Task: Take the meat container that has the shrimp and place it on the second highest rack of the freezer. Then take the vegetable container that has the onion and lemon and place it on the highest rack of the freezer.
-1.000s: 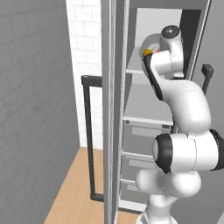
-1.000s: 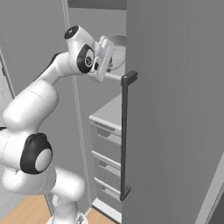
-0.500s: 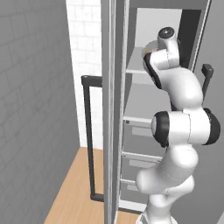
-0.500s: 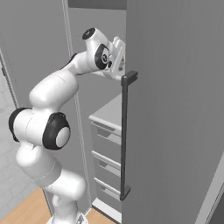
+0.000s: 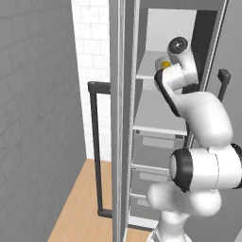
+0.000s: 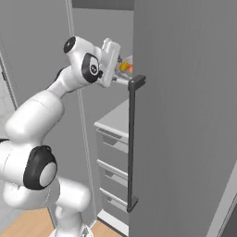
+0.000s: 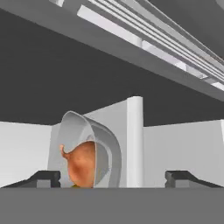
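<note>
The onion (image 7: 82, 164) sits inside a clear container (image 7: 94, 144) straight ahead of the gripper (image 7: 113, 178), a little toward its left fingertip and between the two tips in the hand view. The jaws stand wide apart, closed on nothing, with the container's rim between them but not touching either tip. In the right base view the onion (image 6: 130, 68) and the lemon (image 6: 123, 66) lie just past the gripper (image 6: 116, 62), on an upper shelf of the freezer (image 6: 185, 115). In the left base view the lemon (image 5: 165, 64) shows beside the wrist. Below the gripper run a wider pale shelf (image 5: 158, 111) and grey drawers (image 6: 112, 159). The black handle (image 6: 132, 143) hangs just to the gripper's right, on the door's edge.
</note>
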